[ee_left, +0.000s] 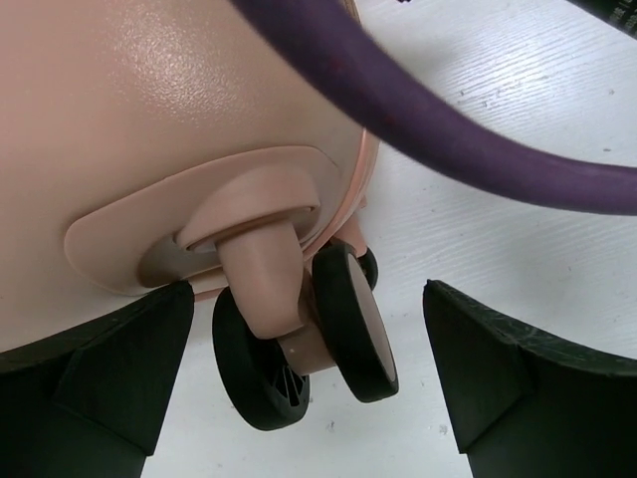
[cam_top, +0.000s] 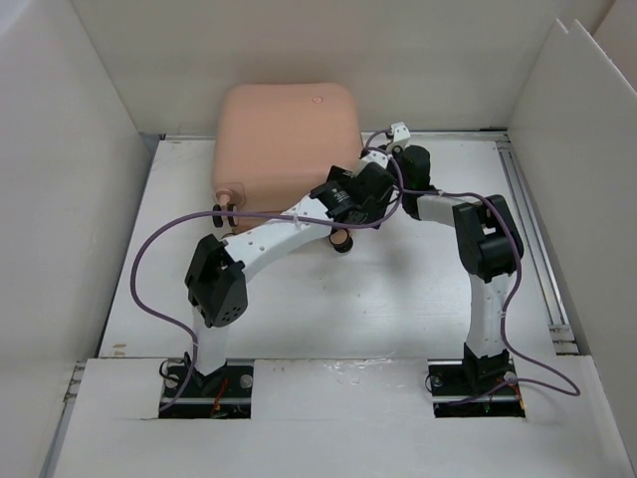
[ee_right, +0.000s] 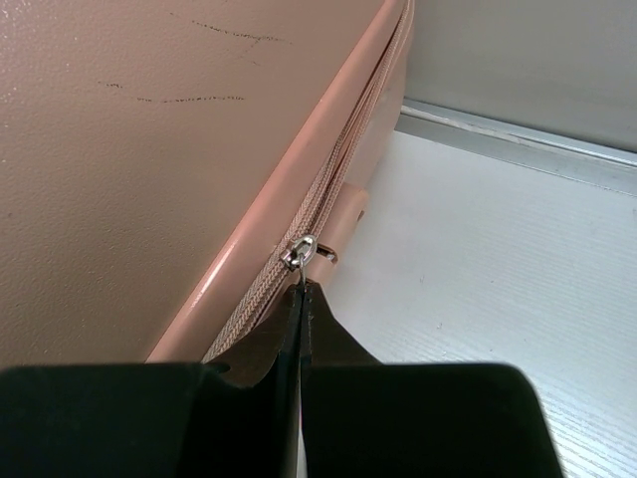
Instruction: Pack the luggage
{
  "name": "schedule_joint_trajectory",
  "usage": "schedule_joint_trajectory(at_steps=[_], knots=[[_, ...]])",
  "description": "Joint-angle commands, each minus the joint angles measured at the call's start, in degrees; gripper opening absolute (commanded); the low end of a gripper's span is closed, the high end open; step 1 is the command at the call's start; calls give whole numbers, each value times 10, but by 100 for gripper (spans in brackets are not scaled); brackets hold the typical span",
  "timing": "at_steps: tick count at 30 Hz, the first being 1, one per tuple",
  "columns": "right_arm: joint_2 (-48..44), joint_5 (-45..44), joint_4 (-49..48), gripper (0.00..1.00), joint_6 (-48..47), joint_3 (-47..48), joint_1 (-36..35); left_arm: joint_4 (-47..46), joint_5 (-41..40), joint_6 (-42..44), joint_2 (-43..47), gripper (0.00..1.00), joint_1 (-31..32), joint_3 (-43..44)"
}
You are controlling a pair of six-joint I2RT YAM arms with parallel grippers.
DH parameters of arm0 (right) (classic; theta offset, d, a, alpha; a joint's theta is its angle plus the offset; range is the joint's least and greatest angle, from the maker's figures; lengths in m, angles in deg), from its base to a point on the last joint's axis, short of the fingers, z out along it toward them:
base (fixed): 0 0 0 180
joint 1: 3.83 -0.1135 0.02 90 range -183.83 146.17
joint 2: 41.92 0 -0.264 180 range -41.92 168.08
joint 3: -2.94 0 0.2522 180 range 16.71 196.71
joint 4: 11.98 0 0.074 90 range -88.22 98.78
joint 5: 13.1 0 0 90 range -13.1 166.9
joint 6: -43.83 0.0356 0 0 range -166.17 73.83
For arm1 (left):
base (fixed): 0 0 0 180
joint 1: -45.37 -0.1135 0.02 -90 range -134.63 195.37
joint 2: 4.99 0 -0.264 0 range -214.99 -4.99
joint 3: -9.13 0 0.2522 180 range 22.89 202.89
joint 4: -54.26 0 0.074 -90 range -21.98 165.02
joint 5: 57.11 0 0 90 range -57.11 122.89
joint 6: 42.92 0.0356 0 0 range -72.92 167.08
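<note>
The luggage [cam_top: 284, 139], a salmon-pink hard-shell case, lay closed on the white table [cam_top: 398, 299], its far side near the back wall [cam_top: 299, 50] and towards the left of the workspace. The left arm reached diagonally across to the case's near right corner, where the left gripper [ee_left: 309, 334] stood wide, its 2 dark fingers [ee_left: 119, 368] apart on either side of a caster and touching neither wheel in the left wrist view. That caster hung from a pink housing [ee_left: 199, 214] moulded into the shell and carried 2 black wheels [ee_left: 353, 319] with pink faces, tilted side by side above the table. A purple cable [ee_left: 448, 139] crossed above them. Another caster [cam_top: 225, 210] showed at the case's near left corner. The right arm bent in from the right to the case's right side, where the right gripper [ee_right: 299, 299] was pressed closed, its fingers meeting in a thin line. Their tips sat right at the silver zipper pull [ee_right: 299, 249] on the pink zipper [ee_right: 333, 184] that ran along the seam of the shell; whether the tab itself was pinched between them could not be told. A few faint dark scuffs [ee_right: 189, 98] marked the shell above the seam.
</note>
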Motion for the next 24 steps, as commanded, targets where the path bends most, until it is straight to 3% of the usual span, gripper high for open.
schedule_joint_trajectory(at_steps=[1,2,3,4,7,11,14,19,24], knots=[[-41,-14,-51,0,4,-4,12,5,17,-13,-7,91,-22,31],[-41,-14,-51,0,4,-4,12,5,33,-8,-7,77,-33,31],[-41,-14,-51,0,4,-4,12,5,53,-2,-14,57,-38,37],[-41,-14,-51,0,4,-4,17,5,70,5,-19,23,-43,37],[-41,-9,-56,0,9,-4,22,11,81,17,-32,0,-57,37],[-41,-9,-56,0,9,-16,27,18,124,51,-32,0,-73,37],[-47,-9,-56,0,9,-23,33,32,154,130,-3,0,-73,0],[-64,-15,-61,0,2,-46,33,-4,242,276,154,0,-73,-182],[-75,-48,-51,0,-3,-53,46,-4,244,345,258,0,-93,-322]])
